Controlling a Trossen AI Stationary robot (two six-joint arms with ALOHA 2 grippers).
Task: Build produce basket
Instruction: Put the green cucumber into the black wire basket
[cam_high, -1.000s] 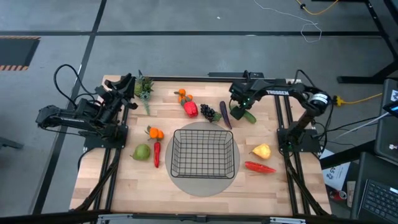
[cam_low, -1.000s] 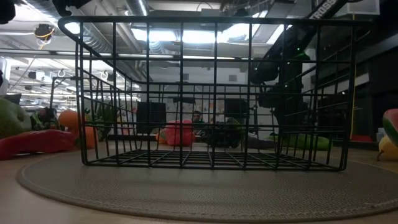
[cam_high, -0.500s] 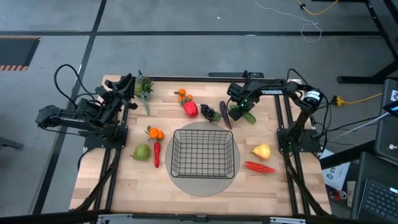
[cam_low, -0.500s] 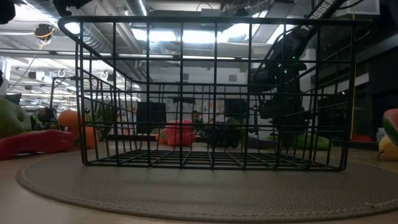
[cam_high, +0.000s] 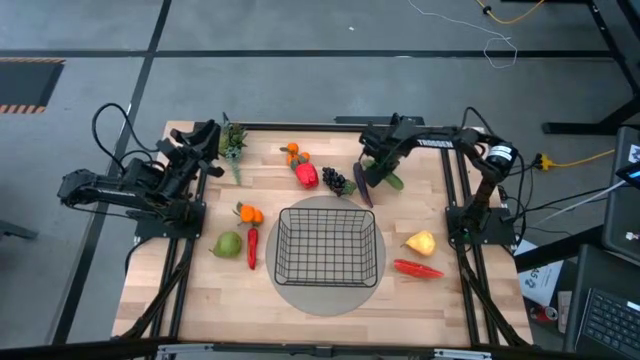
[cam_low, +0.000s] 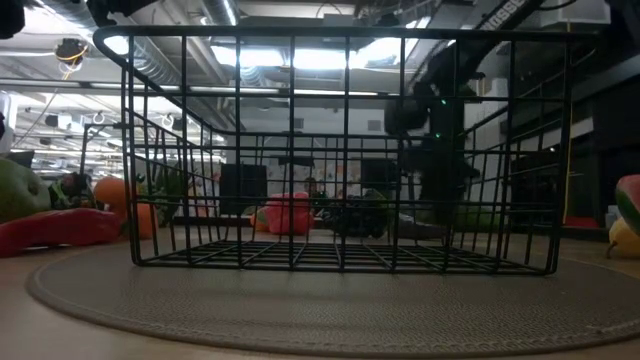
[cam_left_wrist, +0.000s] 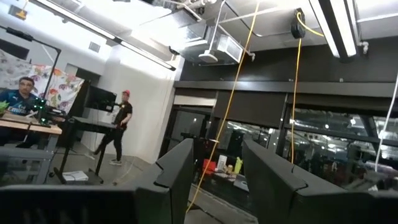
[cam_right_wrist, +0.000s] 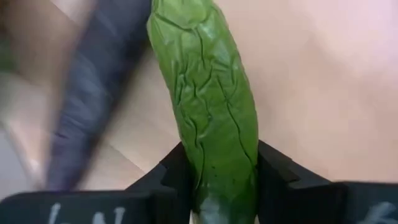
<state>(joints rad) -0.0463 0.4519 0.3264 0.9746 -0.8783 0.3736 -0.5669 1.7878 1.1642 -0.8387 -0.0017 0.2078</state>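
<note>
At table's far side, R gripper (cam_high: 377, 172) clamps green cucumber (cam_right_wrist: 208, 106) beside eggplant (cam_high: 361, 189); L gripper (cam_left_wrist: 214, 180) parted, idle

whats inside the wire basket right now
Nothing: the basket shows only its own grid over the grey round mat. The produce lies outside it on the table; the right gripper is shut on the cucumber.

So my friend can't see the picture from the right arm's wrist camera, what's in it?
A bumpy green cucumber fills the middle of the picture, its near end squeezed between the two dark jaws of the right gripper. A blurry purple eggplant lies beside it on the pale wooden table.
</note>
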